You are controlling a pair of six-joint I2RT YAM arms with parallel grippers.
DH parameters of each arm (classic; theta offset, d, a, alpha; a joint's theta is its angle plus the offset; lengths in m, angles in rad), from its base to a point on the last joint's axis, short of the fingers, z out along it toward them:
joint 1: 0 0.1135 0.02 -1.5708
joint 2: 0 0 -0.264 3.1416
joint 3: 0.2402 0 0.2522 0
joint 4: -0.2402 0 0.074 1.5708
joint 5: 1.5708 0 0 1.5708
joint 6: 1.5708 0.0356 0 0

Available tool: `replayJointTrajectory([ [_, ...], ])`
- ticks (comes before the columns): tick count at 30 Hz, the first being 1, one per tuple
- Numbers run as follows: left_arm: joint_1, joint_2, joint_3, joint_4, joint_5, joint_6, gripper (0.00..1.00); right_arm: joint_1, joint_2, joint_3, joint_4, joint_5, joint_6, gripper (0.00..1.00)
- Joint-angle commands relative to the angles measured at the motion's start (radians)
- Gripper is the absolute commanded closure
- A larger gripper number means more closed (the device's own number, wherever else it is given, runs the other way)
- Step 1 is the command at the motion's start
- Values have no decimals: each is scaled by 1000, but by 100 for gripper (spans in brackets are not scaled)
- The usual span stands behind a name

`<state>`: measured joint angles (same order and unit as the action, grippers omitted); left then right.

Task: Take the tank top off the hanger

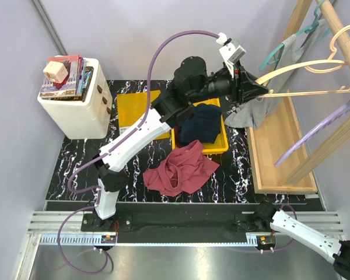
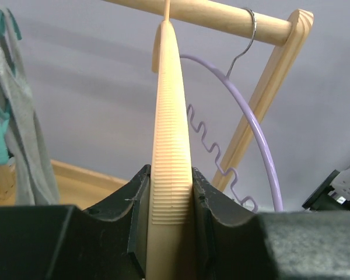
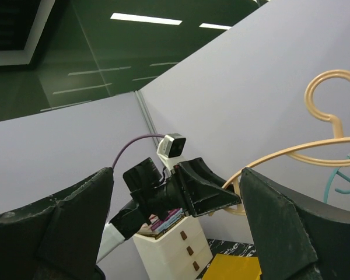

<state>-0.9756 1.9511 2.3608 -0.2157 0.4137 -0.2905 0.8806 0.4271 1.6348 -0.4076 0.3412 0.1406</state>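
Note:
My left gripper (image 1: 258,88) is shut on one arm of a beige plastic hanger (image 1: 306,67), which is lifted clear of the wooden rail; in the left wrist view the ribbed hanger arm (image 2: 171,175) sits tight between both jaws. A grey tank top (image 1: 248,114) droops just below that gripper, over the near end of the wooden rack base; it hangs on the teal hanger. The left wrist view shows no cloth on the hanger arm. My right gripper (image 3: 176,175) is open and empty, pointing up toward the left arm.
A teal hanger (image 1: 286,46) with the grey tank top and a purple hanger (image 1: 321,131) hang on the rail (image 2: 221,17). A yellow bin (image 1: 221,146) holds navy cloth. A maroon garment (image 1: 181,169) lies on the table. A white drawer unit (image 1: 76,105) stands at left.

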Motion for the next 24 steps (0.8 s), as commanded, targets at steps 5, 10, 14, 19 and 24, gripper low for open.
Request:
replayJointTrajectory([
  [5,3,166,101,355,135,-211,100,0,15,13,-96,11,30,4],
  [10,0,198,48,371,142,-227,100,0,6,17,-117,24,30,4],
  [14,2,109,-107,374,119,-197,100,0,7,5,-122,33,22,4],
  [19,3,25,-241,329,105,-161,78,0,33,-24,-119,44,11,3],
  [24,17,-49,-296,317,126,-160,39,0,56,-44,-119,55,11,2],
])
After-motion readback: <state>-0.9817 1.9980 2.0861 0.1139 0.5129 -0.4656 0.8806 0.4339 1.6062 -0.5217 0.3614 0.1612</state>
